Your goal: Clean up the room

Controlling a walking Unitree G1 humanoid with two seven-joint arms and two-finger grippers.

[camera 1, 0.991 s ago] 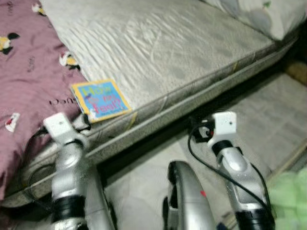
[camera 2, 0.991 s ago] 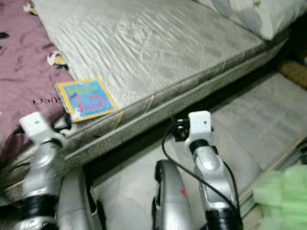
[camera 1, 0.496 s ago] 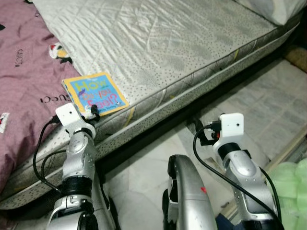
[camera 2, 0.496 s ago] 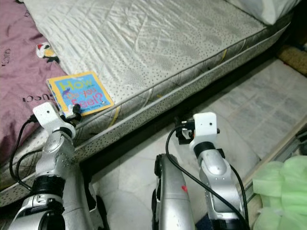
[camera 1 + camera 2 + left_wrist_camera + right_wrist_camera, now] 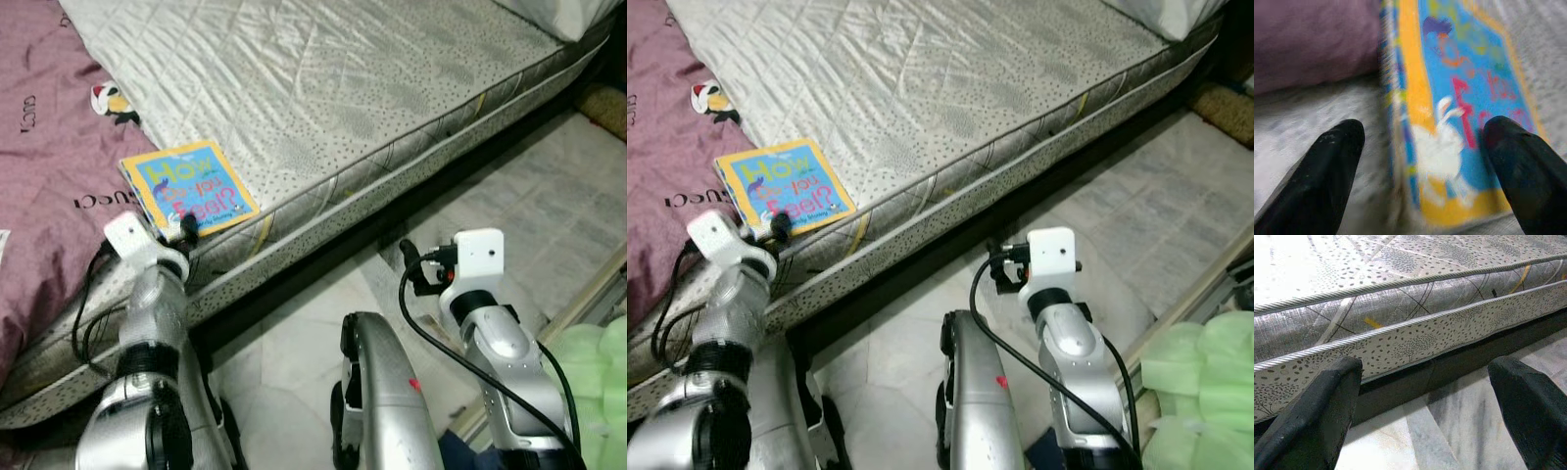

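Blue, yellow-bordered picture book (image 5: 188,189), titled "How ... you feel?", lies flat near the grey quilted mattress (image 5: 323,88) edge, its long axis running away from that edge, beside a purple blanket (image 5: 44,147) lettered "GUCCI". Left gripper (image 5: 1420,161) fingers are spread, straddling the book's near corner. Right gripper (image 5: 1430,396) hangs spread over pale marble floor (image 5: 294,343).

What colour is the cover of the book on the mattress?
The book cover is blue with a yellow-orange border; clearest in the left eye view.
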